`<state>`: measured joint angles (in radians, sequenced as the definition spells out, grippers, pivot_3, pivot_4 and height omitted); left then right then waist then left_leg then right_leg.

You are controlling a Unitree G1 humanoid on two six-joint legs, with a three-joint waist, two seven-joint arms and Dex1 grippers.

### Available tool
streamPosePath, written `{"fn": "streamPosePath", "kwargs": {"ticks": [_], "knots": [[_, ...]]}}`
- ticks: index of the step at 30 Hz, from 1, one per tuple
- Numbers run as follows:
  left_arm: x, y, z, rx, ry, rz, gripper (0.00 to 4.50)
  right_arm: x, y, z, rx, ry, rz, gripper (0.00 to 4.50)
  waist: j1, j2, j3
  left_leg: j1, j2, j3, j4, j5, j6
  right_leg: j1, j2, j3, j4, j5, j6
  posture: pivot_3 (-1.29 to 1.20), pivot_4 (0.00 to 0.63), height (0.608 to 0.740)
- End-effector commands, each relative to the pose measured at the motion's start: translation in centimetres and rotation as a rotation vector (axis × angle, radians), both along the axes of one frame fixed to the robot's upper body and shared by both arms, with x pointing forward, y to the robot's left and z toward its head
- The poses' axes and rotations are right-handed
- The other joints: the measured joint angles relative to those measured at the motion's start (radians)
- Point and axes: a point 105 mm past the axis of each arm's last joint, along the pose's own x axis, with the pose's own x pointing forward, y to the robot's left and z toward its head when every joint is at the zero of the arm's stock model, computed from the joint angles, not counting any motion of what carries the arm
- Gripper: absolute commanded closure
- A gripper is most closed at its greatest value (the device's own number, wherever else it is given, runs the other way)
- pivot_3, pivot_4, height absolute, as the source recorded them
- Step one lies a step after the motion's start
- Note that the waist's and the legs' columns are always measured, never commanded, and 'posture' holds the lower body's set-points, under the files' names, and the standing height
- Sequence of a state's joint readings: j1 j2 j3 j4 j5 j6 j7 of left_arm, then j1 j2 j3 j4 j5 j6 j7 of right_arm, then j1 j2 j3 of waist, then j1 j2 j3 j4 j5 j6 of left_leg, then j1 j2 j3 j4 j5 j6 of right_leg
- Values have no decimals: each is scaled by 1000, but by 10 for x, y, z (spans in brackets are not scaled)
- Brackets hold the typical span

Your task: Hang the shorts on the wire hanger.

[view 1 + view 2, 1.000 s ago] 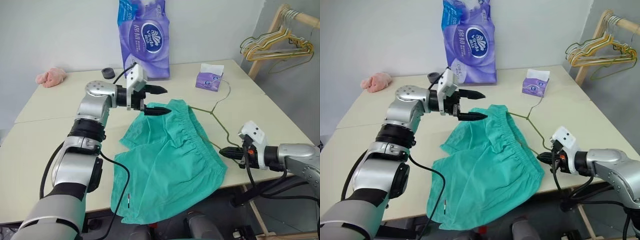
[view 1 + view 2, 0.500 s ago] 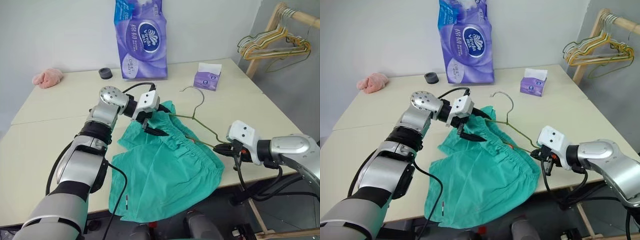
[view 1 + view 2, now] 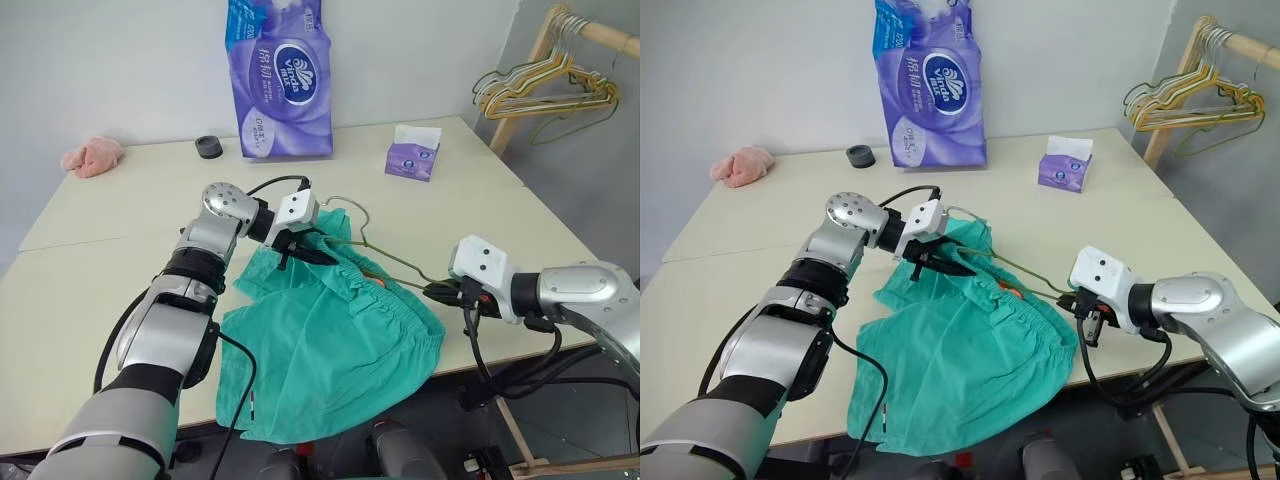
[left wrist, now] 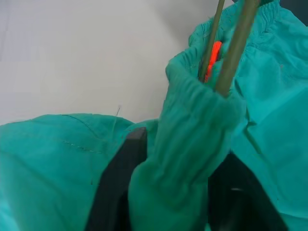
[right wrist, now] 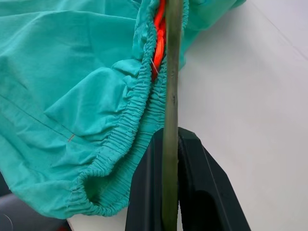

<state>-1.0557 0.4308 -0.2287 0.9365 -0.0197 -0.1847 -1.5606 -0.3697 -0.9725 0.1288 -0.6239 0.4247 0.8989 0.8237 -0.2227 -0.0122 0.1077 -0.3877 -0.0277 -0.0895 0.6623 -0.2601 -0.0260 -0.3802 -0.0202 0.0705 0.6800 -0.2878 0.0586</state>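
The teal-green shorts [image 3: 330, 340] lie spread on the table, one leg hanging over the front edge. My left gripper [image 3: 318, 252] is closing on a bunched fold of their waistband [image 4: 187, 159], one black finger [image 4: 120, 178] on each side. The olive wire hanger [image 3: 390, 262] slants across the waistband, and two of its wires [image 4: 236, 53] enter the waistband opening next to something orange [image 4: 214, 57]. Its hook [image 3: 345, 205] rises just behind the left gripper. My right gripper [image 3: 432, 292], at the shorts' right edge, is shut on the hanger's wire [image 5: 171, 96].
At the table's back stand a tall purple tissue pack [image 3: 283, 80] and a black ring [image 3: 209, 146], with a small purple tissue box [image 3: 412, 158] to the right. A pink fluffy cloth [image 3: 92, 157] lies far left. A wooden rack with several hangers [image 3: 540, 90] stands right.
My left gripper came down from above the shorts and began closing on the waistband. My right gripper turned a little, swinging the hanger's hook to the left.
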Motion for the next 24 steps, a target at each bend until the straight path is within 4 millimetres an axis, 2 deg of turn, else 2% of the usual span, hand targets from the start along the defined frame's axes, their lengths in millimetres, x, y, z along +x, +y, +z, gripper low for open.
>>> {"fn": "streamPosePath", "kwargs": {"ticks": [1,2,5,6,7,12,18,21,24], "knots": [[-2,-6,8,-30,-28,-28,4244,-6,15,18,-5,-110,113,4500,0,0,0,0,0,0,0,0,0,0,0,0,0,0,0,-282,54,740],[-2,-6,8,-29,-27,-29,4482,-9,16,17,-18,-110,139,4500,0,0,0,0,0,0,0,0,0,0,0,0,0,0,0,-282,54,740],[-3,-5,6,-25,-23,-30,4482,-11,16,19,-28,-133,184,4500,0,0,0,0,0,0,0,0,0,0,0,0,0,0,0,-282,54,740],[-4,-4,6,-24,-22,-30,4500,-11,14,19,-38,-142,189,3987,0,0,0,0,0,0,0,0,0,0,0,0,0,0,0,-282,54,740],[-4,-4,6,-23,-21,-27,4500,-11,12,19,-53,-145,196,3826,0,0,0,-1,0,0,0,0,0,0,0,0,0,0,0,-282,54,740],[-2,3,2,-12,-25,2,4500,-12,-8,22,-119,-126,197,2156,0,0,0,-1,0,0,0,0,0,0,0,-1,0,0,-1,-276,54,740],[2,9,3,-8,-43,45,4500,-17,-62,26,-150,-7,18,159,3,0,0,-1,0,0,0,0,0,0,0,-1,0,3,-5,-261,58,740],[4,13,2,0,-54,64,4500,-26,-75,19,11,73,-118,159,6,-1,0,-1,0,-1,1,0,0,0,0,-1,0,3,-5,-255,62,740],[5,16,2,-2,-57,79,4500,-32,-78,6,148,128,-236,159,7,-2,-1,-1,0,-2,1,0,0,1,0,-1,1,3,-5,-256,63,740]]}}
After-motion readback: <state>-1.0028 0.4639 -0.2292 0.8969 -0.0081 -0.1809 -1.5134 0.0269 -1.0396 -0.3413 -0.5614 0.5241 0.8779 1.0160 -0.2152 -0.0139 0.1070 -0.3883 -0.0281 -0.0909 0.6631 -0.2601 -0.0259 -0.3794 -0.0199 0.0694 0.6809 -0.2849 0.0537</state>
